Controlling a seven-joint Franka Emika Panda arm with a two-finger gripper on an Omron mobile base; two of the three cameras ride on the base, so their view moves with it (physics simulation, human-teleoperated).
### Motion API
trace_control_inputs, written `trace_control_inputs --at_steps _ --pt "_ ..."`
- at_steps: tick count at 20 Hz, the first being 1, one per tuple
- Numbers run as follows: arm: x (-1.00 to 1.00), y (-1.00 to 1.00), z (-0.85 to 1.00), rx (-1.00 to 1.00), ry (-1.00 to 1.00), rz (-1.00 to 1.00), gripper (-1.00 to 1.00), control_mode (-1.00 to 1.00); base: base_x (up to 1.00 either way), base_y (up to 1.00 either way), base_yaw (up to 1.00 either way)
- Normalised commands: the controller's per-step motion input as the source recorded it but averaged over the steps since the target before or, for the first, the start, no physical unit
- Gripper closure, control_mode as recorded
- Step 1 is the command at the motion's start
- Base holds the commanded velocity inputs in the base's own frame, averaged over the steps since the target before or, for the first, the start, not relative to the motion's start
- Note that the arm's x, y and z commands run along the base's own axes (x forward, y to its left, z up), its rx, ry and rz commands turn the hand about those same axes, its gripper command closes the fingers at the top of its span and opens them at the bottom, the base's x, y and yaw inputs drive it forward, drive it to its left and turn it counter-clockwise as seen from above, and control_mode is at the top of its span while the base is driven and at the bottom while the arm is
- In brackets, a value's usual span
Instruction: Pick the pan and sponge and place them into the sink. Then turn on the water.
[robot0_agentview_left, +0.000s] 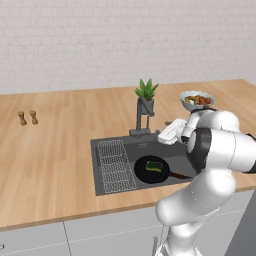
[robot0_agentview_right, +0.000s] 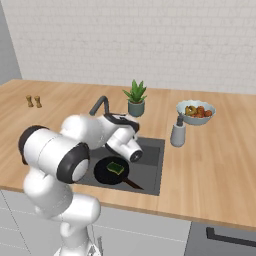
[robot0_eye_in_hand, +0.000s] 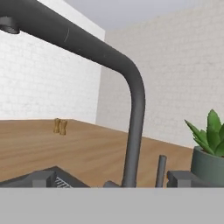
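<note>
A: Item, pan (robot0_agentview_left: 150, 170): one. Sits in the sink (robot0_agentview_left: 165, 149), on the basin floor beside the ribbed drainer, handle (robot0_agentview_left: 181, 175) pointing away from the drainer. Likely rigid, moderately heavy, smooth rim; best taken by the long handle, if taken again.

B: Item, sponge (robot0_agentview_left: 154, 165): one. Rests inside the pan, hence in the sink too. Probably light, soft, compressible; takes a pinch across its short sides.

A: Item, faucet (robot0_eye_in_hand: 131, 100): one. Stands at the back edge of the sink, spout angled over the basin. No water stream visible. Stiff metal by its look; small upright lever (robot0_eye_in_hand: 160, 169) just beside its base, seemingly the place to push.

B: Item, pincer (robot0_agentview_right: 107, 119): one. To the right of the faucet and in front of it, at the back of the sink. Spread to full width, nothing held.

A: Sundries on the surface, placed from the sink: potted plant (robot0_agentview_left: 146, 95), one, just behind; bowl of food (robot0_agentview_left: 196, 100), one, behind and to the side; soap dispenser (robot0_agentview_right: 177, 132), one, just beside; shakers (robot0_agentview_left: 28, 117), two, well apart.

B: Pan and sponge judged placed; water remaining.
</note>
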Motion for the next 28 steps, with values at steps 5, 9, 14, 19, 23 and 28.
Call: trace_control_inputs --at_steps 5,9,14,19,23,28 --pt "0.52 0.00 -0.01 0.00 0.00 0.01 -1.00 -1.00 0.00 0.00 0.00" --pt "0.51 0.00 -0.04 0.00 -0.01 0.00 -1.00 -1.00 0.00 0.00 0.00" --pt "0.45 0.12 -0.14 0.00 -0.01 0.00 -1.00 -1.00 0.00 0.00 0.00" --pt "0.47 0.12 -0.29 0.00 0.00 0.00 -1.00 -1.00 0.00 0.00 0.00" --pt "0.42 0.01 -0.28 0.00 0.00 0.00 -1.00 -1.00 0.00 0.00 0.00" --pt "0.38 0.00 -0.26 0.00 0.00 0.00 -1.00 -1.00 0.00 0.00 0.00"
